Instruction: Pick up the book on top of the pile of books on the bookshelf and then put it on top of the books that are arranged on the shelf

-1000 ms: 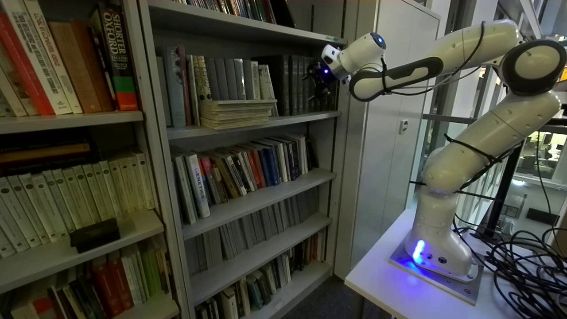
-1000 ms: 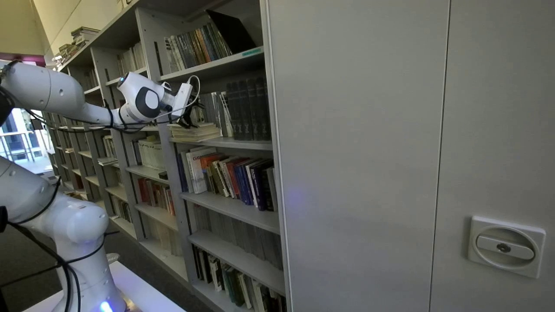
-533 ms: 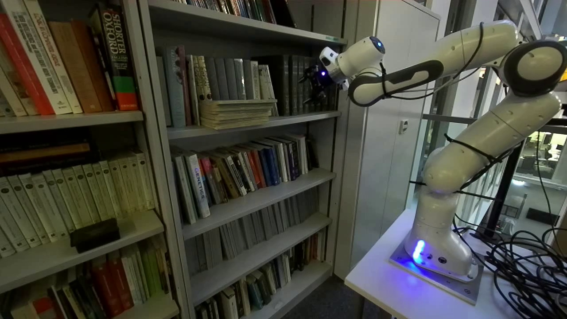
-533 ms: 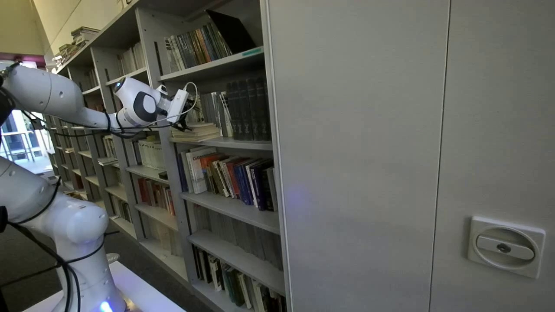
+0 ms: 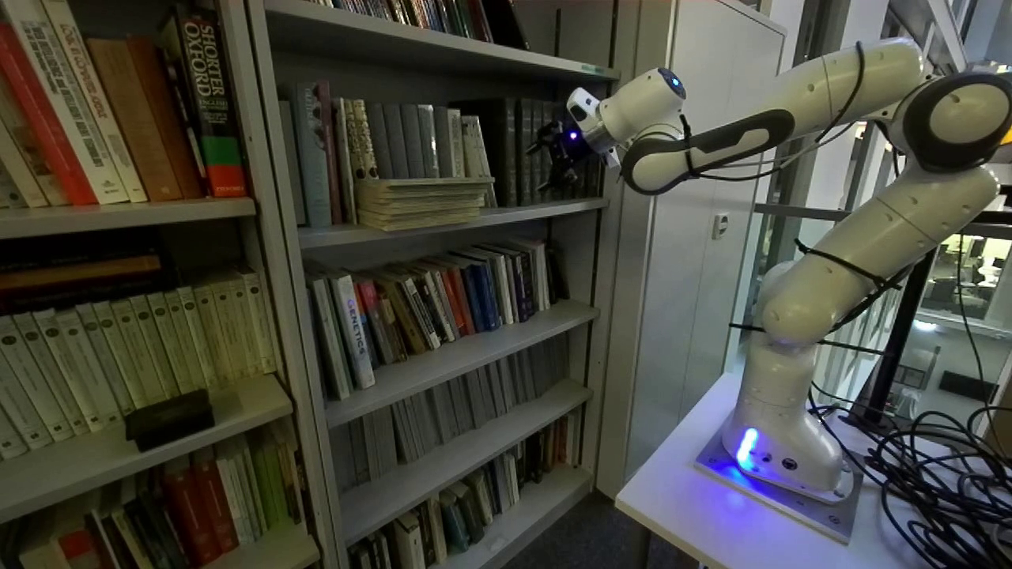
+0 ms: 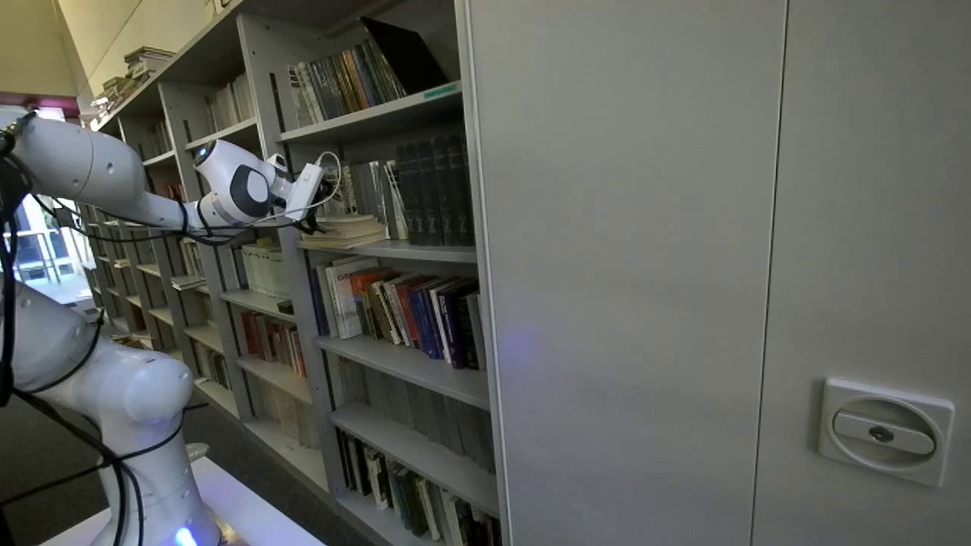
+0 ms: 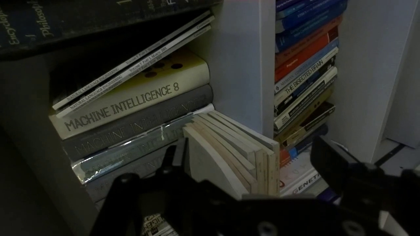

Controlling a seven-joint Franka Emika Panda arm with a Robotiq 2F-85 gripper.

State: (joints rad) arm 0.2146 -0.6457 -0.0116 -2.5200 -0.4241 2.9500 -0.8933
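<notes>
While only the wrist view shows readable Machine Intelligence spines (image 7: 133,104), book pile (image 7: 231,152) ahead, pincer (image 7: 250,146) spread wide.

Over the last second, the gripper (image 5: 538,168) is slightly lowered, together with the wrist (image 5: 636,103), and in both exterior views it is carried leftward. In an exterior view, the pile of books (image 6: 356,230) is now overlapped by the gripper nearer the pile's left end, and a black cable (image 6: 8,318) is brought into sight along the left edge.
</notes>
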